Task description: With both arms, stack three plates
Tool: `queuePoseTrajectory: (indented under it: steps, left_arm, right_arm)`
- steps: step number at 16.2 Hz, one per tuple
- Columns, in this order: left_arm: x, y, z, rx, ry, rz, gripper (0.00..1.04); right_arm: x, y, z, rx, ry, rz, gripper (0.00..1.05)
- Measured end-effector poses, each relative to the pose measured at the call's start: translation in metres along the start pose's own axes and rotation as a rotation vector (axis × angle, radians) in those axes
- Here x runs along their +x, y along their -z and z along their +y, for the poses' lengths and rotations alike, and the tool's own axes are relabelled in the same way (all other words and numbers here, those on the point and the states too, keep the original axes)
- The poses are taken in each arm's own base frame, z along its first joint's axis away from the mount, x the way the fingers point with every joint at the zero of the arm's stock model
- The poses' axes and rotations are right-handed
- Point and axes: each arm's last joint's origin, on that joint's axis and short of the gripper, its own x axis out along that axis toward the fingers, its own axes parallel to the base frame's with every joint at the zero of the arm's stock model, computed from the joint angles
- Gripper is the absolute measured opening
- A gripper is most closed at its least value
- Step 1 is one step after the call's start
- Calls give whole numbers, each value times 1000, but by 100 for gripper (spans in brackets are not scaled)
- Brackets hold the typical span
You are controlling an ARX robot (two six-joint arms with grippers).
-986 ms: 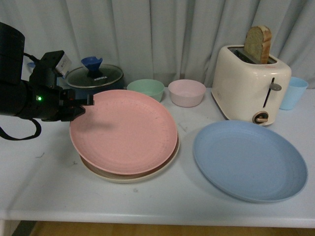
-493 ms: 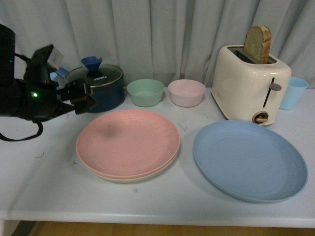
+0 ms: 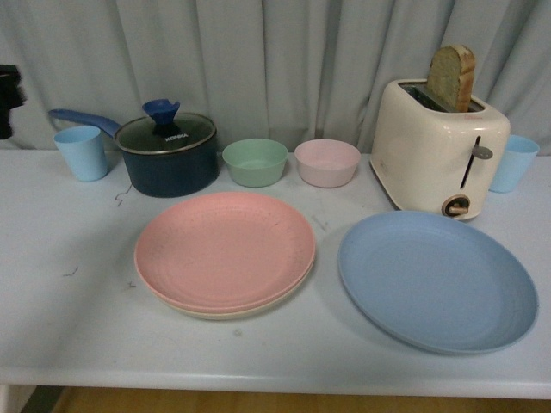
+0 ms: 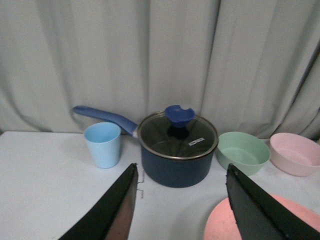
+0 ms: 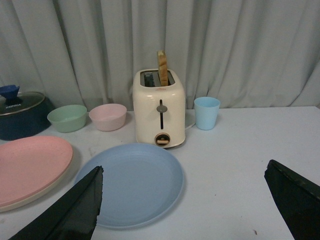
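Observation:
The pink plate (image 3: pixel 224 248) lies flat on the beige plate (image 3: pixel 215 311), whose rim shows beneath it, left of the table's centre. The blue plate (image 3: pixel 436 280) lies alone to the right, in front of the toaster. My left gripper (image 4: pixel 181 172) is open and empty, high at the far left, facing the pot; the pink plate's edge (image 4: pixel 220 227) shows below it. Only a bit of the left arm (image 3: pixel 9 99) shows in the front view. My right gripper (image 5: pixel 185 172) is open and empty, above the table to the right of the blue plate (image 5: pixel 132 182); the pink plate (image 5: pixel 27 165) shows too.
A dark blue pot with glass lid (image 3: pixel 168 151), a light blue cup (image 3: pixel 83 152), a green bowl (image 3: pixel 255 161) and a pink bowl (image 3: pixel 327 162) line the back. A cream toaster with bread (image 3: pixel 439 146) and another blue cup (image 3: pixel 514 162) stand back right.
The left gripper has let the pink plate down flat onto the beige plate, then drawn back up and left, almost out of the front view.

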Motion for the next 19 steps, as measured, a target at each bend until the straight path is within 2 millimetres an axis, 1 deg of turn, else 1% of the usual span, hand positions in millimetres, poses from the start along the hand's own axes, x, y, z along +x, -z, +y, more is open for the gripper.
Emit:
queuePoseTrajectory:
  steps: [1,3,4,5,6,8,10,13,15,19]
  left_arm:
    - [-9,0,1,5,-5,-2,45]
    - [-31,4,0,11,-2,1,27]
    - [-42,6,0,11,1,6,16]
    - [-56,8,-1,11,7,6,2]
    - [-67,11,-1,14,7,-27,2]
    - [-87,24,1,14,0,38,2]
    - [-102,17,0,15,4,2,2]
    - [-121,21,0,14,3,23,2]
    - [-132,18,0,14,4,9,2]
    - [-149,18,0,14,4,9,2]
  right_arm:
    - [0,0,0,0,0,0,98]
    - [0,0,0,0,0,0,98]
    - [0,0,0,0,0,0,98]
    - [0,0,0,0,0,0,98]
    - [0,0,0,0,0,0,98]
    - [0,0,0,0,0,1,98]
    - [0,0,0,0,0,0,98]
    - [0,0,0,0,0,0,98]
    - [0,0,0,0,0,0,98]
    - [0,0,0,0,0,0,98]
